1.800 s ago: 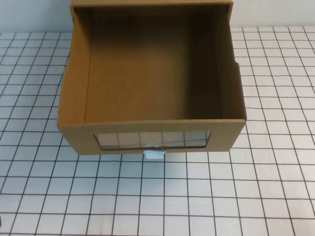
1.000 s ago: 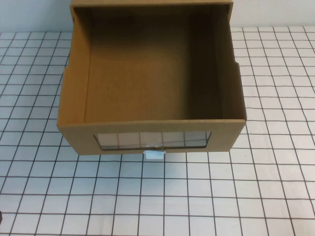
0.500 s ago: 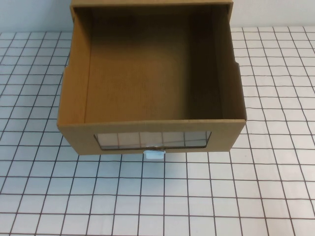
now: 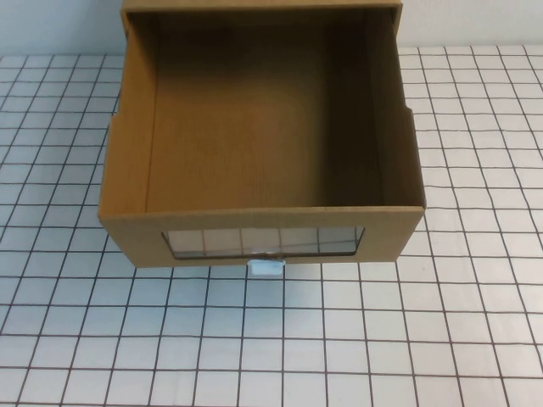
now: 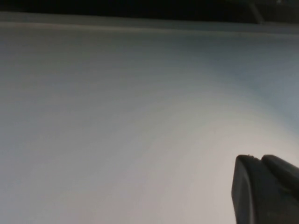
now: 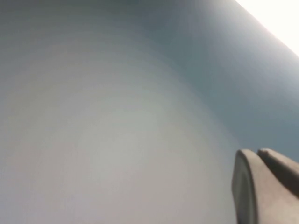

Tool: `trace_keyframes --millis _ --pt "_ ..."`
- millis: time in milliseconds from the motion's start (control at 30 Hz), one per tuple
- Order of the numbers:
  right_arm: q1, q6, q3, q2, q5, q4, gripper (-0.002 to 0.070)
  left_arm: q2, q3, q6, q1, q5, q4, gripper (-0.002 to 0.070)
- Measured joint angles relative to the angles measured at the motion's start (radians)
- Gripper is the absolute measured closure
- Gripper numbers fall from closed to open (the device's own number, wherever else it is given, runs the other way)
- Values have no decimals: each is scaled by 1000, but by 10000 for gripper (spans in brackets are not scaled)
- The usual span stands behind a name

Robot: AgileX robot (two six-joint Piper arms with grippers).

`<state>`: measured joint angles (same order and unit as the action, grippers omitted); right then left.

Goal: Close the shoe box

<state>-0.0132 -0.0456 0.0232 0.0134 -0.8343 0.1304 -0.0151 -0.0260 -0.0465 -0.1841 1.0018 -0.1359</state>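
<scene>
Overall light: even and soft over the gridded table (image 4: 475, 322), no glare seen there.
Shadow: the inside of the shoe box (image 4: 254, 127) is darkened towards its right wall; a thin shadow is cast just under its front panel.
Left gripper (image 5: 266, 191): shown dark and blurred against a plain grey surface, lighter near it.
Right gripper (image 6: 264, 184): out of focus; a blown-out white patch is seen in the far corner.

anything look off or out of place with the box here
Only that the shoe box drawer is slid out toward the robot, empty. No damage, nothing askew. The left gripper and right gripper are away from it, showing only in the wrist views.
</scene>
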Motion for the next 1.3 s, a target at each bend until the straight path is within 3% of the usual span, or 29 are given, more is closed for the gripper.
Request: trace_keyframes --millis 233,633,833,933,1100,1300 --pt "0 96 -96 1 -105 -2 690 0 135 26 0 -10 120 680" --pt "0 331 -714 -86 254 -196 690 150 478 27 0 -123 218 680" --pt "0 361 -1005 -302 772 -193 690 323 716 -2 0 -419 350 680" --pt "0 364 -1135 -433 1092 -156 690 428 869 -6 0 -671 461 680" --pt "0 319 -1251 -649 1554 -75 690 629 1038 1 -18 -1057 478 680" --pt "0 203 -1255 -789 1736 5 690 792 1048 15 -42 -1151 474 680"
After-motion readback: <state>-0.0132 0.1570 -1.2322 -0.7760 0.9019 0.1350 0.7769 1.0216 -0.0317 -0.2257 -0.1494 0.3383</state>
